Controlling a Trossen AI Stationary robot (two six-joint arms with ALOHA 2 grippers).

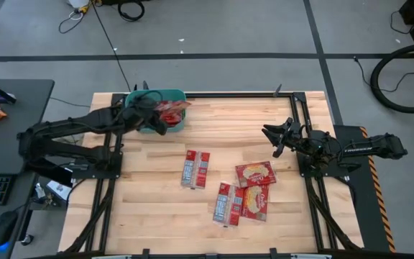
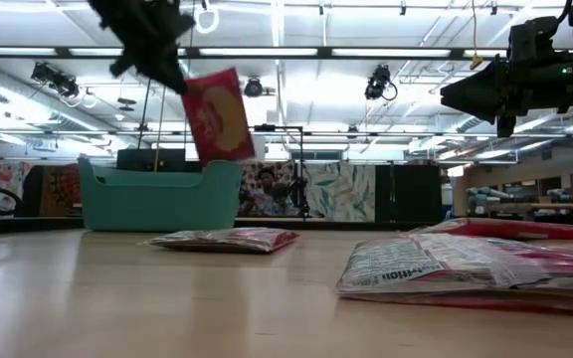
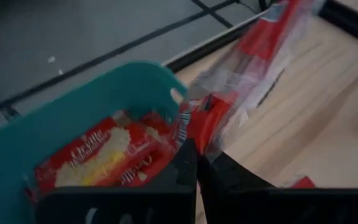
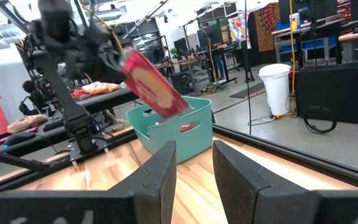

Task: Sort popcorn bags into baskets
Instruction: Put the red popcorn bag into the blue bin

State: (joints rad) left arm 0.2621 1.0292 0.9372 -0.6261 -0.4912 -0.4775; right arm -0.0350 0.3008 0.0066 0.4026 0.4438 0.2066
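Now | left gripper (image 3: 196, 163) clamps popcorn bag (image 2: 217, 114) by its edge above teal basket (image 2: 157, 197) | light, floppy, slick film: pinch a seam | right gripper (image 4: 193, 163) spread empty, well apart from basket

Wooden table (image 1: 149, 216) with basket (image 1: 169, 95), popcorn bags (image 1: 195, 168)

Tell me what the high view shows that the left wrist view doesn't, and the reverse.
Only the high view: the loose red flat popcorn packets on the wooden table, one alone and a cluster, plus the right pincer, open and waiting apart from them.
Only the left wrist view: a red popcorn packet with cream picture already lying inside the tub.
Both: the teal plastic rectangular tub and the left pincer, shut on a red packet hanging at the tub's rim.
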